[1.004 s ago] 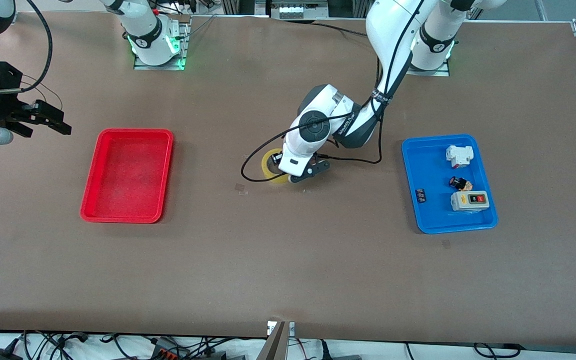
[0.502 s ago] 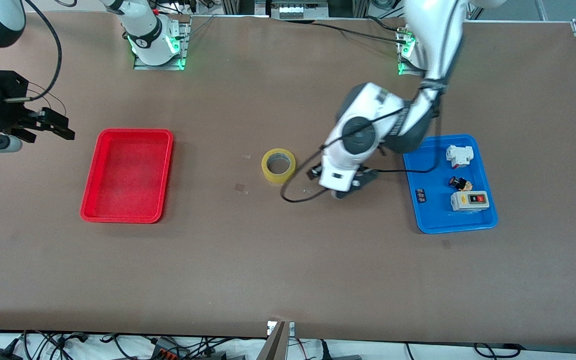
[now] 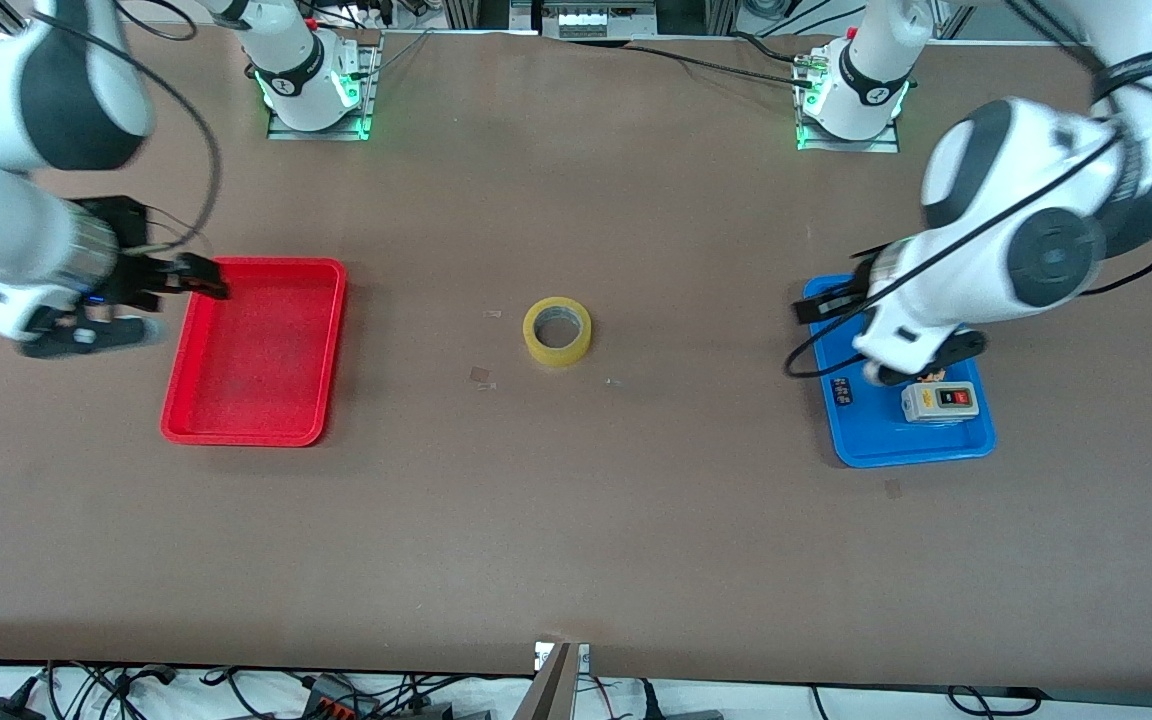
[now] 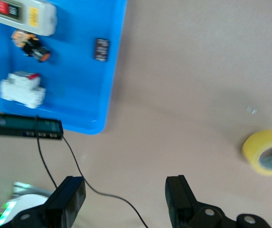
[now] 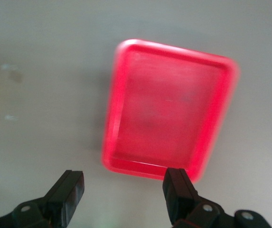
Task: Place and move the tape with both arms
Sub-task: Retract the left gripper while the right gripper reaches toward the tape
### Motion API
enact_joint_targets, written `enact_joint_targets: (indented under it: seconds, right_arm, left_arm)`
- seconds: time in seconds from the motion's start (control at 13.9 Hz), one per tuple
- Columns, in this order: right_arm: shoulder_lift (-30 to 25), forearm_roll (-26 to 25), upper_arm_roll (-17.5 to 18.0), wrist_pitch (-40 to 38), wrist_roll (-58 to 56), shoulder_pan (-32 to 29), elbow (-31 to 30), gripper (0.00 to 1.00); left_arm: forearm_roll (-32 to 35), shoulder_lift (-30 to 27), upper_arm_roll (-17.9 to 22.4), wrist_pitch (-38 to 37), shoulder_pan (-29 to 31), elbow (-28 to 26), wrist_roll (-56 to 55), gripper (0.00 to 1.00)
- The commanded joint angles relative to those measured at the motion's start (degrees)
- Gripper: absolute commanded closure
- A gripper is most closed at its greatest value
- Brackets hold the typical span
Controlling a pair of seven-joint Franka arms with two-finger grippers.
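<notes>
Left gripper [image 3: 861,335] has swung off the tape [image 3: 557,331] to over the blue tray [image 3: 871,440], fingers wide, empty; right gripper [image 3: 198,285] now over red tray [image 3: 236,432] edge, wide too; tape lies on table btw trays

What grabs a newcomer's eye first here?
The yellow tape roll lying flat and alone mid-table, between a red tray toward the right arm's end and a blue tray of small parts toward the left arm's end. The left pincer hangs open over the blue tray; the right pincer, also open, is over the red tray's edge.
</notes>
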Motion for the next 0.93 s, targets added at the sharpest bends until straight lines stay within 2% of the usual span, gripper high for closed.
enact_joint_targets:
  seconds: [0.0,0.22,0.43,0.65,0.86]
  right_arm:
    - [5.3,1.92,0.06,3.5,0.52,6.38,1.11,0.0]
    - [12.33,2.44,0.06,9.82,5.43,12.37,2.59,0.0]
    - [20.15,2.54,0.15,14.14,12.36,18.78,8.74,0.0]
    - [24.82,2.27,0.15,20.1,25.88,25.81,10.69,0.0]
    - [27.9,2.36,0.14,26.62,33.99,29.25,10.69,0.0]
  left_arm:
    - [2.46,-7.68,-0.57,-5.13,5.3,-3.5,10.32,0.0]
    - [4.31,-12.43,-1.88,-7.52,13.19,-3.16,20.95,0.0]
    - [8.25,-14.2,-6.71,-8.66,20.33,0.26,31.77,0.0]
    - [9.94,-13.85,-7.42,-7.18,20.87,3.96,37.24,0.0]
    - [12.57,-13.41,-6.46,-2.26,19.91,7.29,39.61,0.0]
